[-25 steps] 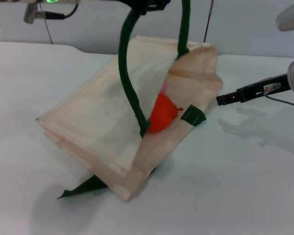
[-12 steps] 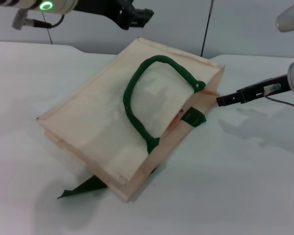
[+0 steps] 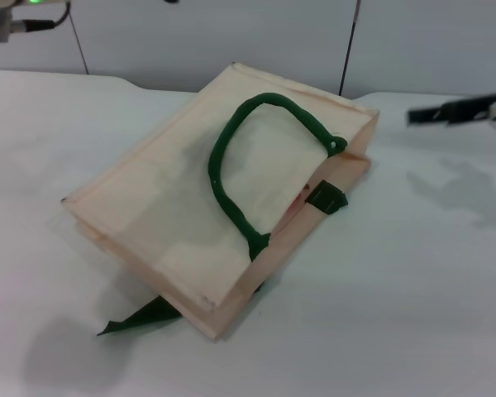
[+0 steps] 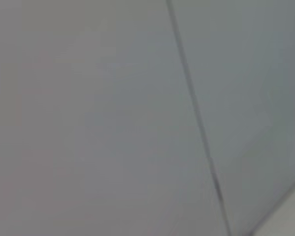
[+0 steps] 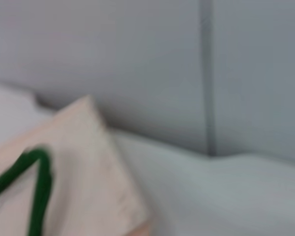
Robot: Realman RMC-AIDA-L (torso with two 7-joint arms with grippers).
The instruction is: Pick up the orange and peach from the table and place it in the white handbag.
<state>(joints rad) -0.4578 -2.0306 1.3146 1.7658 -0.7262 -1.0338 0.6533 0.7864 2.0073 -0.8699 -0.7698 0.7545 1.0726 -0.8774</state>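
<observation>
On table (image 3: pixel 413 314), one white handbag (image 3: pixel 174 207), two green handles (image 3: pixel 231 182)

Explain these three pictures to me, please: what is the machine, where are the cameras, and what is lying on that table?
They come from a two-armed robot. The wide picture is from a camera on its head, looking down at a white table. There lies the white handbag, flat, its green handle resting on top. A thin strip of red shows at the bag's opening; what it is cannot be told. No fruit lies loose on the table.

The other two pictures come from cameras on the wrists. The left one sees only a grey wall. The right one sees a corner of the bag and the wall behind.

The right gripper is the dark blurred bar at the edge, holding nothing.
</observation>
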